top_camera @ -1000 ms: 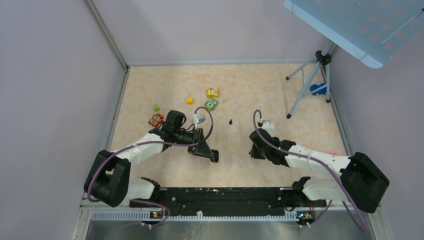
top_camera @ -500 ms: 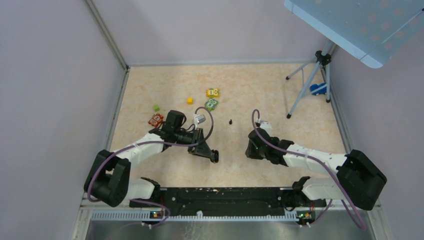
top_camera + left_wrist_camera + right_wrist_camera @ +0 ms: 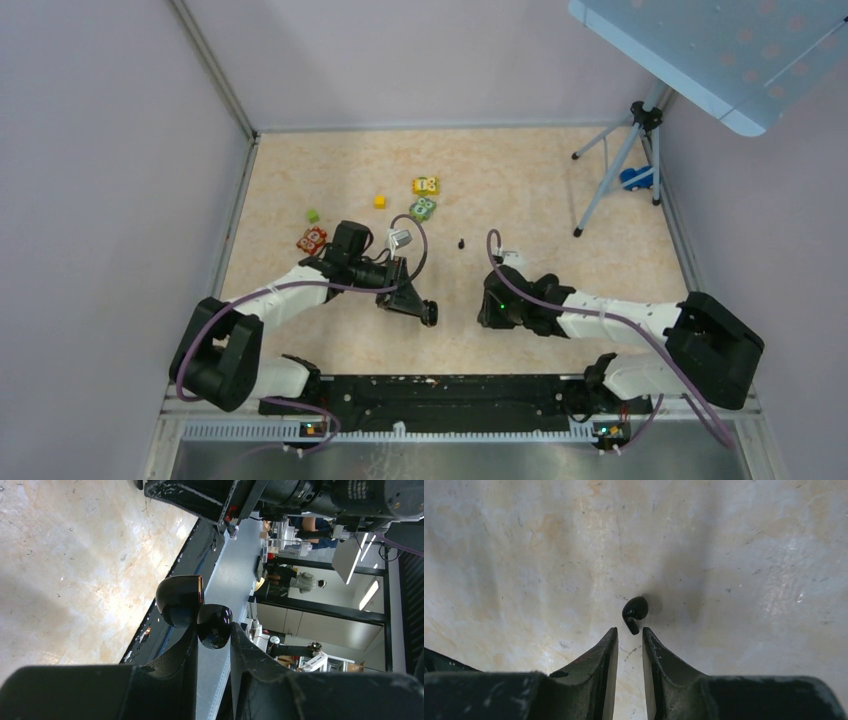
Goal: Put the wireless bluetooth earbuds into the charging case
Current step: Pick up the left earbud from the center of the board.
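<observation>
My left gripper [image 3: 428, 312] [image 3: 213, 628] is shut on the charging case [image 3: 179, 600], a glossy black case with its lid hinged open, held above the table's near part. One tiny black earbud [image 3: 634, 611] lies on the table just ahead of my right gripper [image 3: 629, 630] [image 3: 487, 306], its stem reaching the gap between the tips. The right jaws stand a little apart with nothing gripped. This earbud is hidden in the top view. Another earbud [image 3: 461, 243] lies alone farther back, between the two arms.
Toy blocks lie at the back left: yellow [image 3: 426, 185], green [image 3: 422, 208], red [image 3: 311, 241], and two tiny cubes [image 3: 380, 201] [image 3: 313, 215]. A tripod [image 3: 612, 170] stands at the back right under a blue panel [image 3: 720, 50]. Walls enclose the table.
My right arm has swung left and slightly nearer, toward the left gripper. The left arm and the case have stayed put.
</observation>
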`<state>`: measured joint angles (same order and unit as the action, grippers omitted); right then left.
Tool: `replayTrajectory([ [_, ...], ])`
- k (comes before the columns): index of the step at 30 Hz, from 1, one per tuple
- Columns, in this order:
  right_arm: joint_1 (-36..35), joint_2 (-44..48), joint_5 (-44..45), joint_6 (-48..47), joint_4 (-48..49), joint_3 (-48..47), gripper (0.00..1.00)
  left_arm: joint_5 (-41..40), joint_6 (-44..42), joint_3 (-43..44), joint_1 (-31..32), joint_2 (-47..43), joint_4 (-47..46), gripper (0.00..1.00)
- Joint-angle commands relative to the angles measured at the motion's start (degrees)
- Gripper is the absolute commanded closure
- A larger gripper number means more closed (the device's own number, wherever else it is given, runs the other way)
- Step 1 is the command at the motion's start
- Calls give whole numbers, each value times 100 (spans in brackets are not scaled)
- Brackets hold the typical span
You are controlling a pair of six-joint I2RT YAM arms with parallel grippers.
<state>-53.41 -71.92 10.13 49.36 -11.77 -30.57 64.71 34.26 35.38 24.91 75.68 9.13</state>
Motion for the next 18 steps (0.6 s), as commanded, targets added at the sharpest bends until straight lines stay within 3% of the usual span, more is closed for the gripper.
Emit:
replayTrajectory([
  [1, -243, -205, -48, 99, 207, -329, 77, 140, -148, 140, 16, -15, -123, 100],
  [11, -285, 250, 318, -102, -131, -487, 77, 106, -192, 98, 19, -63, -78, 100],
  [18, -285, -299, 695, -178, -523, -872, 72, 147, -76, 82, 15, -116, -181, 100],
])
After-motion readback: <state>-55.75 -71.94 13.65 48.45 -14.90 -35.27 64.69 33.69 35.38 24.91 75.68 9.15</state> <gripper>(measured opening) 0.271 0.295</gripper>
